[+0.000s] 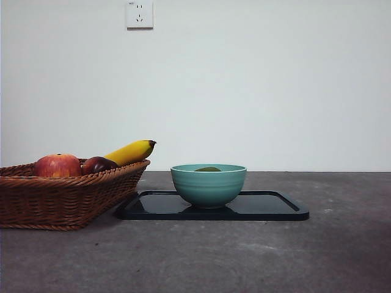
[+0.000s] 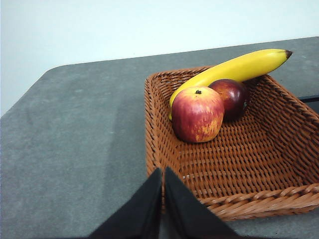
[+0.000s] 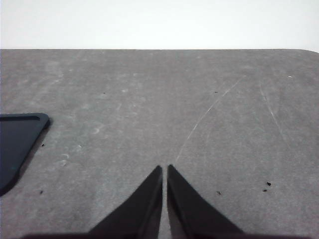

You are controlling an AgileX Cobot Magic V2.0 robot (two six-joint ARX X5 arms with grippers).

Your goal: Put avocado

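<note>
The avocado [image 1: 208, 169] lies inside a teal bowl [image 1: 208, 185]; only its dull olive top shows above the rim in the front view. The bowl stands on a black tray [image 1: 275, 206]. My left gripper [image 2: 163, 172] is shut and empty, at the near rim of a wicker basket [image 2: 259, 164]. My right gripper [image 3: 164, 169] is shut and empty over bare table, with a corner of the tray [image 3: 17, 142] off to one side. Neither gripper shows in the front view.
The wicker basket [image 1: 61, 198] stands left of the tray and holds a red apple [image 1: 57, 165], a dark plum [image 1: 98, 164] and a banana [image 1: 131, 151]. The same fruits show in the left wrist view: apple [image 2: 197, 114], plum [image 2: 230, 97], banana [image 2: 234, 69]. A wall socket [image 1: 139, 14] is on the wall.
</note>
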